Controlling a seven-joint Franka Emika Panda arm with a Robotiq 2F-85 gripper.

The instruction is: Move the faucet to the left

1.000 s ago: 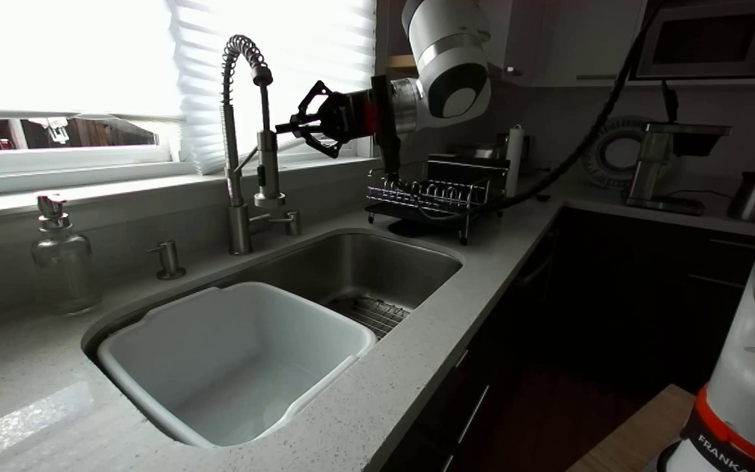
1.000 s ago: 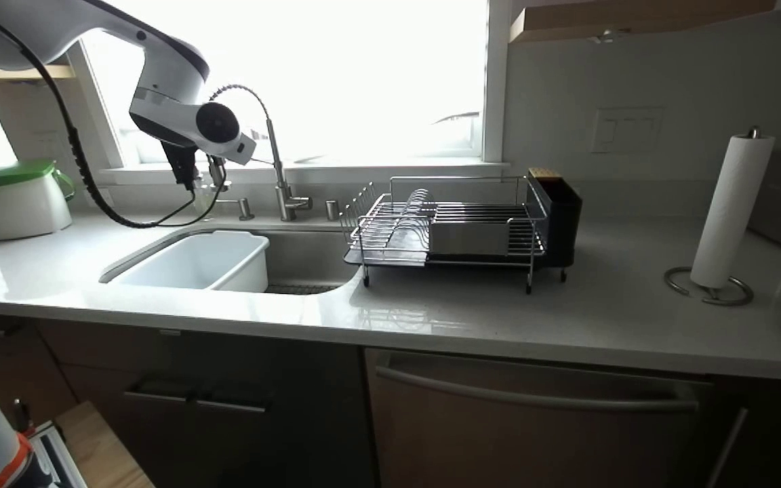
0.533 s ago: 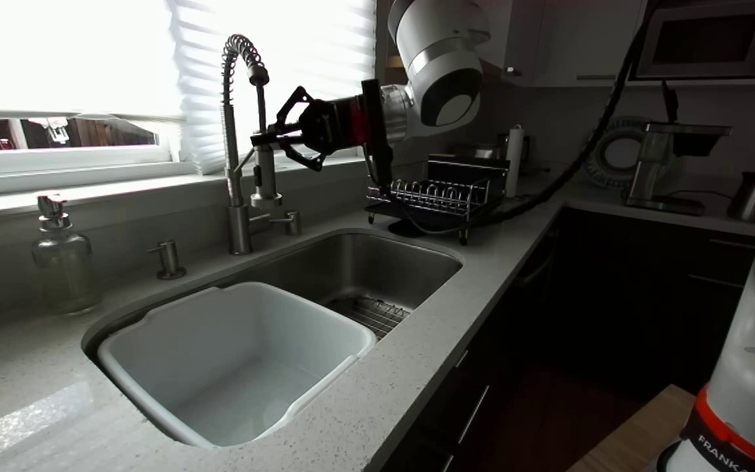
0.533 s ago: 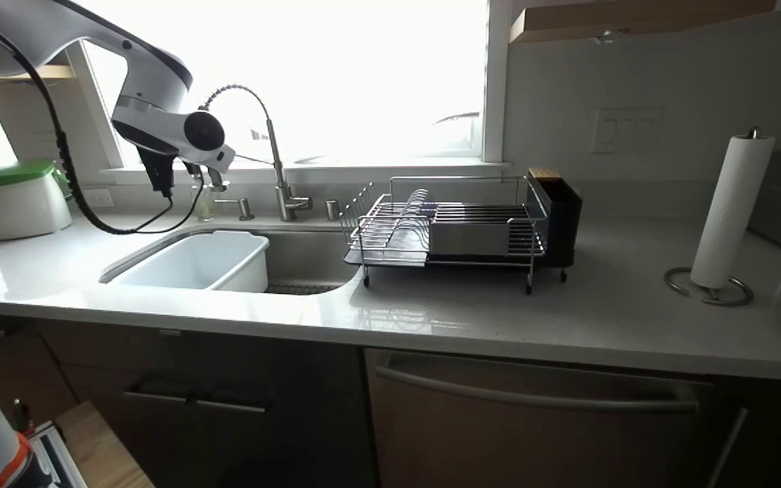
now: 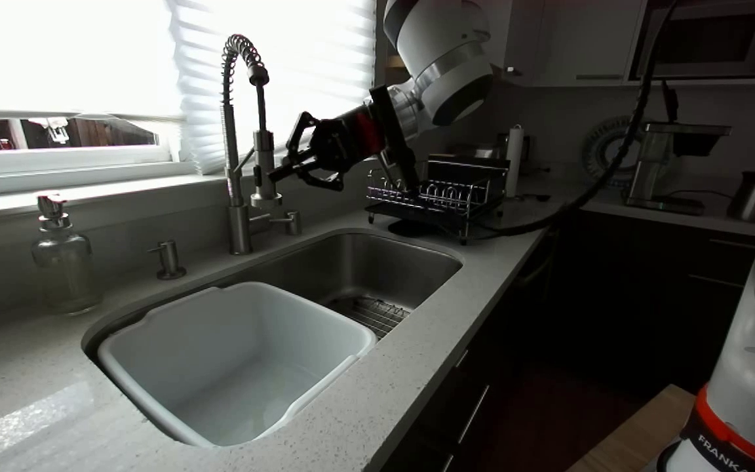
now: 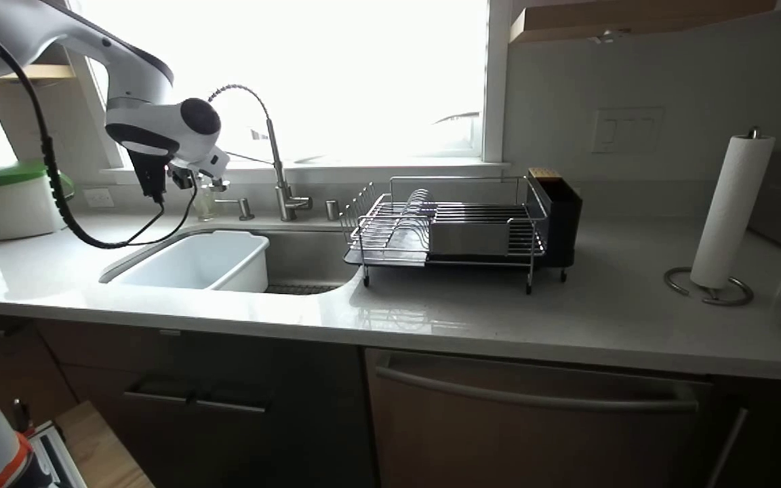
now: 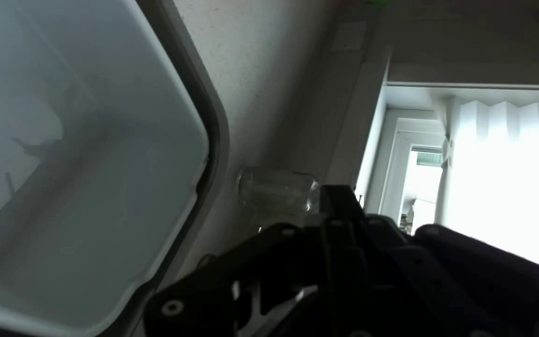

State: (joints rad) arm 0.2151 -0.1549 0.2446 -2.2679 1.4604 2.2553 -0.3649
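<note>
The chrome faucet [image 5: 231, 151], with a coiled spring hose and hanging spray head, stands behind the sink. It also shows in an exterior view [image 6: 281, 173], its spray head partly hidden behind the arm. My gripper [image 5: 274, 176] is shut, with no object seen between its fingers. It points down and left, its fingertips at the right side of the spray head's lower part; I cannot tell whether they touch. In the wrist view the shut fingertips [image 7: 342, 201] stand in front of the clear soap bottle [image 7: 279, 189]; the faucet cannot be made out there.
A white basin [image 5: 220, 347] sits in the sink [image 5: 390, 255]. A short metal knob [image 5: 169, 261] and the soap bottle [image 5: 63, 269] stand to the left. A dish rack [image 5: 440, 190] is to the right, below the arm. A windowsill [image 5: 122, 190] runs behind the faucet.
My gripper moved left across the spray head, then lower and slightly back right, tilting downward. The spray head shifted slightly left in an exterior view. The fingers stay shut.
</note>
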